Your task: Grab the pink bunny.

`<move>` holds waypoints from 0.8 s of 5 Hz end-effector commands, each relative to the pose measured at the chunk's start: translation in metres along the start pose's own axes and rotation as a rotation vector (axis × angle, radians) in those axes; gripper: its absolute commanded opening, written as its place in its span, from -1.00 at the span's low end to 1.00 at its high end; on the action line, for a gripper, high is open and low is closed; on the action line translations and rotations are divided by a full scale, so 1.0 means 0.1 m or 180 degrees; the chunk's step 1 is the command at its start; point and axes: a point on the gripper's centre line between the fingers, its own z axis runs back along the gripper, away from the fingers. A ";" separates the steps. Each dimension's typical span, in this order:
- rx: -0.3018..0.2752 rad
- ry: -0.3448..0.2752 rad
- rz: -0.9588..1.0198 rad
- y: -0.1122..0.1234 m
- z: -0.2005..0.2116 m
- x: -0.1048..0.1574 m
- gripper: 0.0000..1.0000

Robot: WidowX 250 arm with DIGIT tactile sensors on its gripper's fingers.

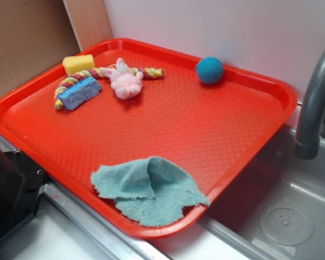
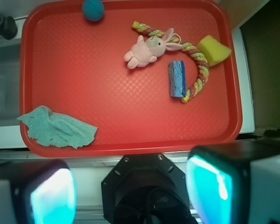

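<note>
Pink bunny (image 2: 144, 50) lies untouched on the red tray (image 2: 130, 121), against the braided rope (image 2: 196, 60) near the blue sponge (image 2: 177, 78). Claw (image 2: 130, 186) hovers open, well short of the tray; reaching and gripping remain

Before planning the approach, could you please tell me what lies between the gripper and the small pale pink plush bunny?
In the wrist view, only bare red tray lies between the gripper and the pink plush bunny; nothing blocks the stretch.
</note>
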 end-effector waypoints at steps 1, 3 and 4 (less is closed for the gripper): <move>0.0000 0.0000 0.0000 0.00 0.00 0.00 1.00; 0.0278 0.0118 0.1558 0.47 -1.00 0.48 1.00; 0.0412 -0.0151 0.2018 0.60 -1.40 0.73 1.00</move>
